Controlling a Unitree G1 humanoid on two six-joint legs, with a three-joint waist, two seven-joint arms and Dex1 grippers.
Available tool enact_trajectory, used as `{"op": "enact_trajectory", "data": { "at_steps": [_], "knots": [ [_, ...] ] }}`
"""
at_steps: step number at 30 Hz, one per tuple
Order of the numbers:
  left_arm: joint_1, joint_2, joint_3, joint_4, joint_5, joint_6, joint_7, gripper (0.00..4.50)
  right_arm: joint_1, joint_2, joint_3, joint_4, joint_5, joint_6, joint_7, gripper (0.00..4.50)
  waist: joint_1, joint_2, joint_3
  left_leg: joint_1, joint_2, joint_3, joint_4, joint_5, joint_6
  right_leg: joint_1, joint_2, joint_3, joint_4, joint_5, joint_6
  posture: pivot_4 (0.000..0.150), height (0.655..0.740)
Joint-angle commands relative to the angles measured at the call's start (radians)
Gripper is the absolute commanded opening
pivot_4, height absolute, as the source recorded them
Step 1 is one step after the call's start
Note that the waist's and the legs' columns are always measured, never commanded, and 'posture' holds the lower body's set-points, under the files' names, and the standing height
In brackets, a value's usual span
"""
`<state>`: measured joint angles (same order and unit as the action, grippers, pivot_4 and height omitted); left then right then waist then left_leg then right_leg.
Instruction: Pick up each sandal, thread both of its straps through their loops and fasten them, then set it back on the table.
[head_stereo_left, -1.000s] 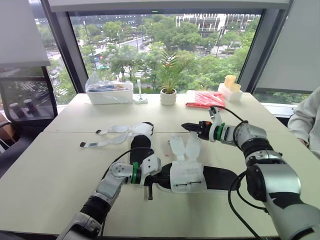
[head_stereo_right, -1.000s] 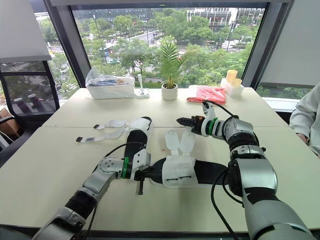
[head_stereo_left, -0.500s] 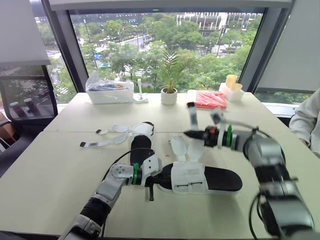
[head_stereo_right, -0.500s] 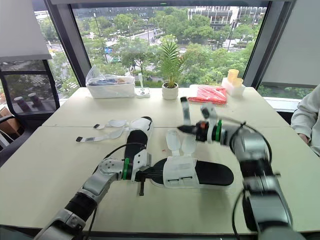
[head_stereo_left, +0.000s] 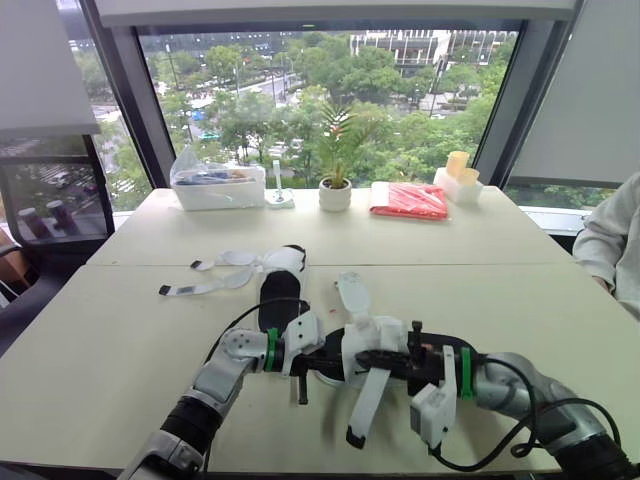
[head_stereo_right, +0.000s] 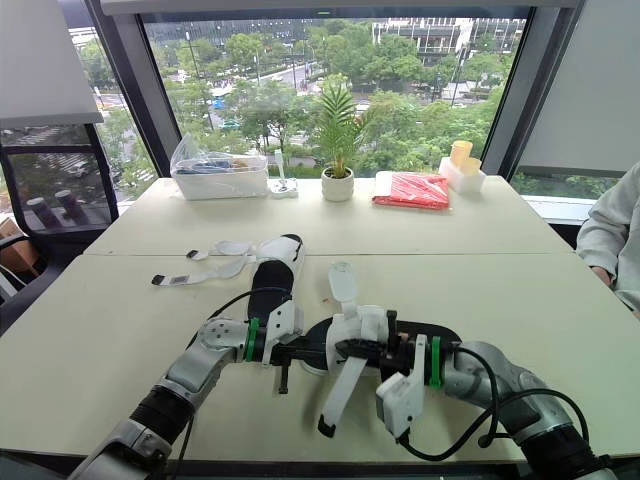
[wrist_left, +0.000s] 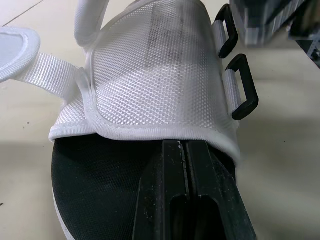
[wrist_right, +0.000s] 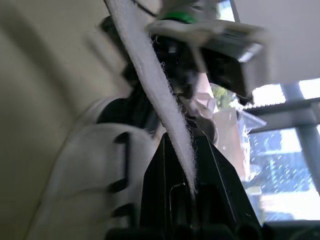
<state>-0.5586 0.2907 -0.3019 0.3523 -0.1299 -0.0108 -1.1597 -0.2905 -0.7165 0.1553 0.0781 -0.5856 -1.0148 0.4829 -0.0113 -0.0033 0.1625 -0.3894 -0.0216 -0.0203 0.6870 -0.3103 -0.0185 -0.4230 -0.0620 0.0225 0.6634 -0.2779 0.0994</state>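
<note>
Sandal, black sole with white mesh upper, lies low in the centre of the head view on the surface. The left hand has its fingers pressed together, at the front hem of the upper over the sole. The right hand is closed on one strap, which hangs slack toward the bottom of the frame. The other strap stands loose behind the upper, unthreaded. The two black loops on the side of the upper are both empty. The second sandal lies upper left of centre, its straps splayed flat toward the left. Handling, as judged: the sandal is light, and its sole looks firm enough to serve as an anchor. The mesh gives under a pinch, so the hem or the sole edge is the better hold. The strap is limp webbing that is likely to flop and twist. It is best gripped close to its tip, so that a short length leads into the loop.
</note>
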Motion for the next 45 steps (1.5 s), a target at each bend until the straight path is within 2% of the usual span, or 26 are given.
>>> {"op": "enact_trajectory", "data": {
  "at_steps": [1,4,8,12,15,17,20,24,29,32,39,41,45],
  "knots": [
    [-0.004,-0.007,-0.006,-0.013,-0.002,-0.001,-0.003,0.0,-0.029,-0.018,0.011,0.045,-0.054,-0.08,-0.081,0.6,0.0,0.0,0.0,0.0,0.0,0.0,0.0,0.0,0.0,0.0,0.0,0.0,0.0,0.0,0.0,0.15,0.7374],
    [0.0,-0.005,-0.005,-0.018,-0.002,0.002,-0.001,0.0,-0.034,-0.054,0.022,0.032,-0.027,-0.089,-0.077,1.85,0.001,0.0,0.0,0.0,0.0,0.0,0.0,0.0,0.0,0.001,0.0,0.0,0.0,0.0,0.0,0.15,0.7374],
    [-0.001,0.0,-0.001,-0.014,0.002,-0.003,-0.001,0.0,-0.001,-0.203,0.077,-0.114,0.172,0.012,0.09,3.81,0.004,0.0,0.0,0.001,0.0,-0.001,0.0,-0.002,0.005,0.004,0.0,0.0,-0.001,0.0,0.0,0.15,0.7374],
    [-0.012,-0.001,0.001,0.001,0.002,-0.006,-0.003,0.0,0.084,-0.405,0.076,-0.333,0.397,0.186,0.263,3.81,0.003,0.0,0.0,0.005,0.001,-0.005,0.0,-0.004,0.008,0.01,0.001,-0.002,-0.006,0.0,0.0,0.15,0.7374],
    [-0.015,-0.005,-0.004,0.007,0.002,-0.008,-0.007,0.0,0.193,-0.495,0.029,-0.419,0.475,0.257,0.313,3.81,0.003,0.0,0.0,0.008,0.001,-0.005,-0.001,-0.005,0.009,0.015,0.001,-0.003,-0.008,0.0,0.0,0.15,0.7374],
    [-0.017,-0.008,-0.005,0.011,0.003,-0.01,-0.01,0.0,0.297,-0.533,-0.019,-0.462,0.584,0.363,0.337,3.81,0.004,-0.001,0.0,0.012,0.001,-0.005,-0.002,-0.005,0.01,0.018,0.001,-0.003,-0.009,0.0,0.0,0.15,0.7374],
    [-0.018,-0.011,-0.005,0.016,0.003,-0.012,-0.015,0.0,0.418,-0.558,-0.112,-0.52,0.794,0.598,0.372,3.81,0.006,-0.001,0.001,0.015,0.002,-0.005,-0.003,-0.005,0.011,0.022,0.001,-0.002,-0.011,0.0,0.0,0.15,0.7374],
    [-0.016,-0.007,-0.005,0.015,0.006,-0.011,-0.023,0.0,0.514,-0.633,-0.256,-0.663,1.235,1.135,0.388,3.81,0.005,-0.001,0.0,0.016,0.002,-0.006,-0.002,-0.006,0.011,0.025,-0.001,-0.002,-0.012,0.0,0.0,0.15,0.7374],
    [-0.016,-0.007,-0.007,0.016,0.011,-0.014,-0.026,0.0,0.443,-0.695,-0.307,-0.73,1.687,1.614,0.272,3.81,0.008,-0.001,0.001,0.015,0.003,-0.008,-0.003,-0.006,0.011,0.025,-0.002,-0.004,-0.014,0.0,0.0,0.15,0.7374],
    [-0.017,-0.01,-0.008,0.02,0.014,-0.019,-0.024,0.0,0.365,-0.672,-0.258,-0.704,1.894,1.806,0.178,3.81,0.016,-0.002,0.001,0.015,0.003,-0.008,-0.003,-0.006,0.011,0.025,-0.003,-0.004,-0.016,0.0,-0.001,0.15,0.7374],
    [-0.015,-0.012,-0.009,0.013,0.015,-0.018,-0.021,0.0,0.202,-0.414,-0.115,-0.583,1.975,2.035,-0.158,3.81,0.025,-0.003,0.001,0.013,0.002,-0.008,-0.003,-0.007,0.012,0.023,-0.005,-0.004,-0.017,0.0,0.0,0.15,0.7374],
    [-0.013,-0.012,-0.009,0.011,0.015,-0.017,-0.02,0.0,0.185,-0.35,-0.096,-0.556,1.948,2.07,-0.2,3.81,0.025,-0.003,0.001,0.012,0.002,-0.007,-0.003,-0.007,0.012,0.022,-0.005,-0.004,-0.016,0.0,0.0,0.15,0.7374],
    [-0.006,-0.012,-0.011,0.003,0.013,-0.011,-0.019,0.0,0.158,-0.263,-0.122,-0.511,2.025,2.122,-0.248,3.81,0.024,-0.003,0.001,0.011,0.002,-0.007,-0.003,-0.007,0.012,0.021,-0.004,-0.004,-0.016,0.0,0.0,0.15,0.7374]
  ]
}}
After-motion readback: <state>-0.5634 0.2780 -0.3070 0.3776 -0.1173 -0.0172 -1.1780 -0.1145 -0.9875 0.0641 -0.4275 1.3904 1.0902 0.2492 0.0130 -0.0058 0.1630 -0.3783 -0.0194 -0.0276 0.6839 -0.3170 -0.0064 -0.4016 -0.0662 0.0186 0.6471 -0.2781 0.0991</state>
